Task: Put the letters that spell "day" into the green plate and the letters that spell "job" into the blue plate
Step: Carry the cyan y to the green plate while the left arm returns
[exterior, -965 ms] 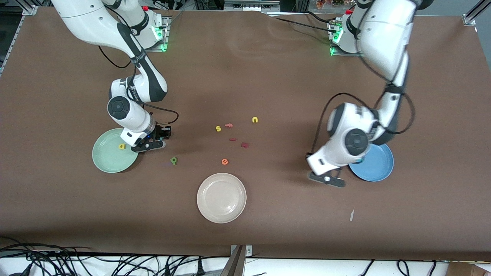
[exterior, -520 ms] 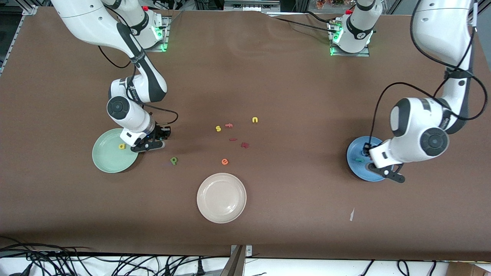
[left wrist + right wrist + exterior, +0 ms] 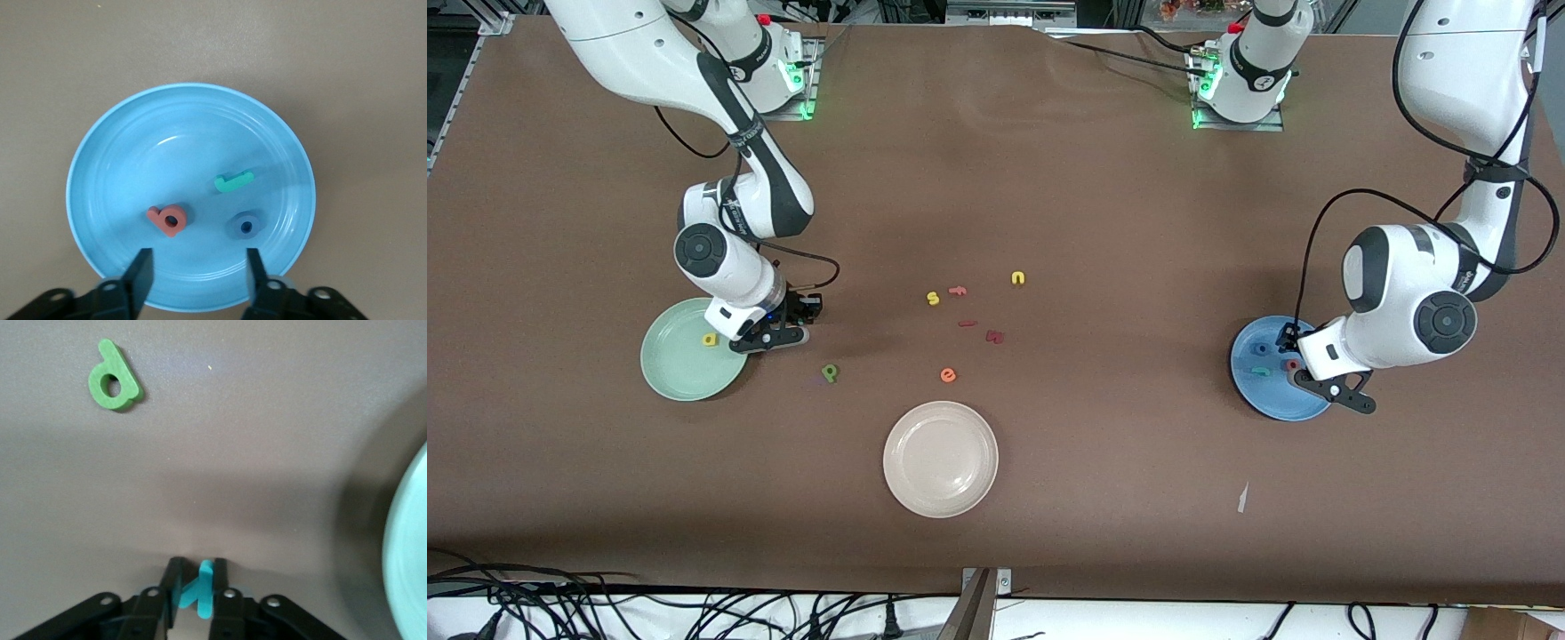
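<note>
Right gripper pinches the teal "y" beside the green plate; left gripper hangs open over the blue plate.

The right gripper (image 3: 197, 587), fingers closed on the teal "y" (image 3: 200, 588), is low over the table by the green plate (image 3: 676, 373), which holds the yellow "a" (image 3: 710, 339). The dark green "d" (image 3: 113, 376) lies on the table near that plate. The left gripper (image 3: 197, 270) stands spread and empty above the blue plate (image 3: 107, 173), where the teal "j" (image 3: 233, 181), blue "o" (image 3: 245, 225) and what looks like the salmon-pink "b" (image 3: 168, 220) lie apart.
</note>
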Robot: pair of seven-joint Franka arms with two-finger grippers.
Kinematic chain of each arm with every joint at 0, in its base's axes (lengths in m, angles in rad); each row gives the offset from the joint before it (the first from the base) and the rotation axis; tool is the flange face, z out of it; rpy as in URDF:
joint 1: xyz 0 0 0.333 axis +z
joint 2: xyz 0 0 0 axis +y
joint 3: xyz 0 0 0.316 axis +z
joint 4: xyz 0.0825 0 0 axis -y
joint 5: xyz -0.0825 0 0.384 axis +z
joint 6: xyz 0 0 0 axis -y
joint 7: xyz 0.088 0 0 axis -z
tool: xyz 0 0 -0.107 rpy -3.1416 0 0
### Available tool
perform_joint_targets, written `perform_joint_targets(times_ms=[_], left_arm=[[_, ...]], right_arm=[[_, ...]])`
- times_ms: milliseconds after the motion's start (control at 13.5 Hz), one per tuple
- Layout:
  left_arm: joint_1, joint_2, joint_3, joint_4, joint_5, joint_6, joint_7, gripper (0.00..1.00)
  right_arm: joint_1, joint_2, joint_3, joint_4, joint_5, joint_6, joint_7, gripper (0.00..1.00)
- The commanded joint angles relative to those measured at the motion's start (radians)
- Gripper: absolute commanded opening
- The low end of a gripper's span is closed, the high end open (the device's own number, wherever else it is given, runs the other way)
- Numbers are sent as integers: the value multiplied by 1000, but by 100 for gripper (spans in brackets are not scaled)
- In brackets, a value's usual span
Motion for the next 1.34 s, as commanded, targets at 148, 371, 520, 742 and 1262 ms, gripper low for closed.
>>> perform_joint_targets(times_ms=[148,371,520,742,1262], left_arm=[[50,-264,-7,-233,31,32,-12,100],[77,-458,-16,-304,16,52,-11,100],[84,-558,-17,-301,16,-18,-12,100],[112,-705,-62,-275,25,-174,-44,100],[136,-710,-198,113,31,-676,-380,100]], right_arm=[[-2,13,11,6,14,-2,3,13],[-2,13,11,6,14,-2,3,8],[-2,13,11,6,14,-2,3,2],[-2,13,11,7,14,-3,3,0],[-10,-2,9,76,14,-116,-9,0]])
